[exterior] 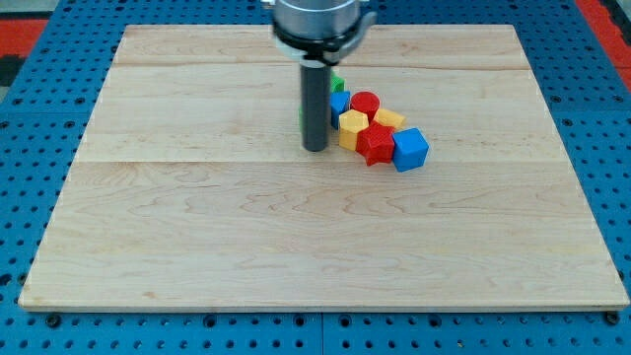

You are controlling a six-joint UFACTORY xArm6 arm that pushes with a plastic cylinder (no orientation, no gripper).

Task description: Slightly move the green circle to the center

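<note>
My rod comes down from the view's top, and my tip (315, 148) rests on the wooden board (197, 247) just left of a tight cluster of blocks. Green shows at the rod's left edge (302, 110) and behind its right edge (338, 85); the rod hides most of it, so I cannot tell which bit is the green circle. To the right of my tip lie a blue block (340, 102), a red cylinder (366, 103), a yellow hexagon (353, 123), another yellow block (388, 119), a red star-like block (376, 144) and a blue cube (410, 149).
The board lies on a blue pegboard surface (39, 118) that surrounds it on all sides. The arm's grey and black mount (315, 25) hangs over the board's top middle.
</note>
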